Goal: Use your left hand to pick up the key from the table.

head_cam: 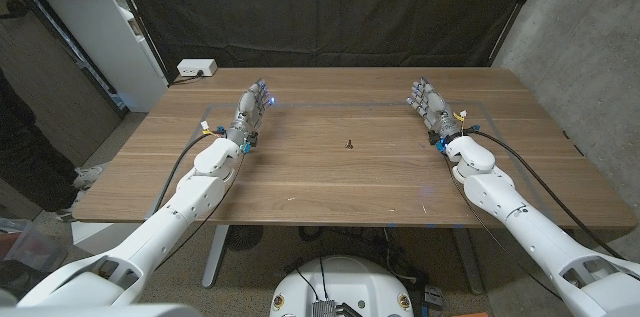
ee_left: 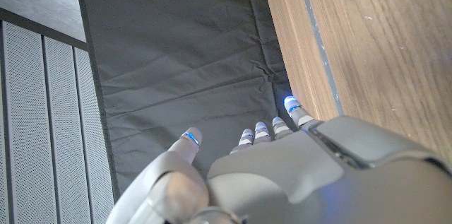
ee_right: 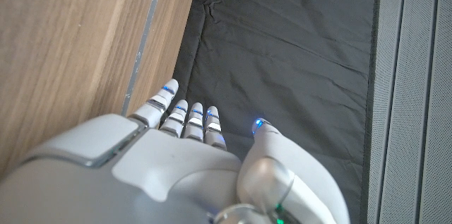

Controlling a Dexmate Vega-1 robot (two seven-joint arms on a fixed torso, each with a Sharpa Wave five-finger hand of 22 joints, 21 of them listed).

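The reach has not begun: the left hand (head_cam: 252, 109) stands empty with fingers apart, the key (head_cam: 349, 142) lies well off to its inner side on the table (head_cam: 300, 182), so it must swing inward and lower.

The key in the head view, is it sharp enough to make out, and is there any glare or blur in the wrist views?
Head view: the key is a tiny dark speck, too small for detail; lighting is even. Left wrist view: the left hand is soft, close to the lens. Right wrist view: the right hand likewise; fingertip lights glow blue.
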